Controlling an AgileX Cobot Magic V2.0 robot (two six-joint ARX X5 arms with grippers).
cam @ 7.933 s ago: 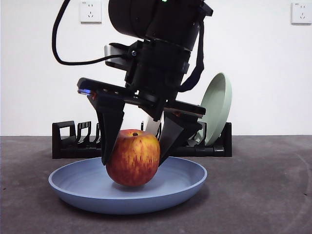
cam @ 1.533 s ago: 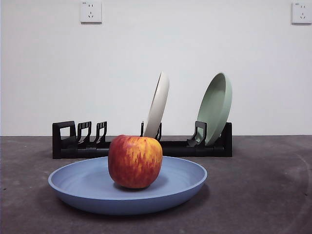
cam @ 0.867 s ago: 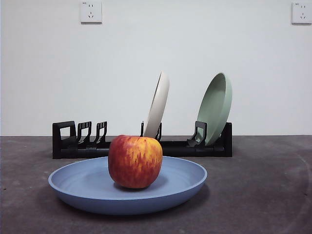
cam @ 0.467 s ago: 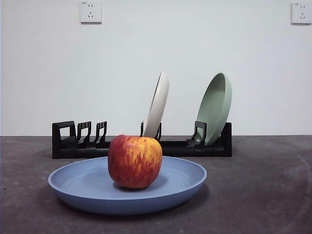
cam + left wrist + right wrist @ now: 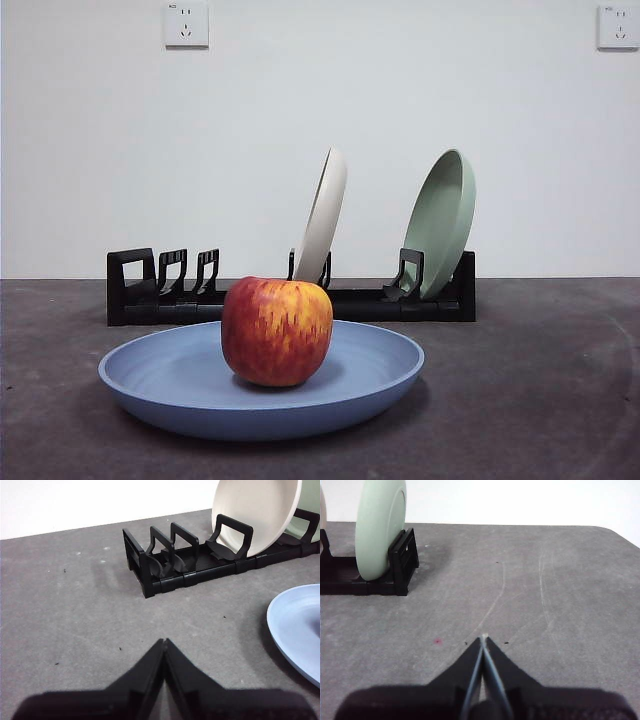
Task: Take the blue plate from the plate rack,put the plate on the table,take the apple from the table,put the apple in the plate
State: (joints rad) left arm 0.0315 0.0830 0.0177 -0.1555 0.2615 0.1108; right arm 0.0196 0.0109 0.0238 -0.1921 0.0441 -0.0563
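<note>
The red and yellow apple [image 5: 277, 331] stands in the blue plate [image 5: 170, 385], which lies flat on the dark grey table [image 5: 540, 400] in front of the black plate rack [image 5: 160, 290]. The plate's rim also shows in the left wrist view [image 5: 295, 630], and so does the rack [image 5: 170, 565]. My left gripper [image 5: 164, 641] is shut and empty above bare table, to the side of the plate. My right gripper [image 5: 483, 638] is shut and empty above bare table, away from the rack's end [image 5: 402, 562]. Neither arm shows in the front view.
A cream plate [image 5: 322, 215] and a pale green plate [image 5: 442, 220] stand upright in the rack. They also show in the wrist views, cream [image 5: 255, 510] and green [image 5: 377, 530]. Two wall sockets [image 5: 187, 23] sit on the white wall behind.
The arm that held the apple over the plate has let go and left the front view. In the last two seconds nothing has moved.
</note>
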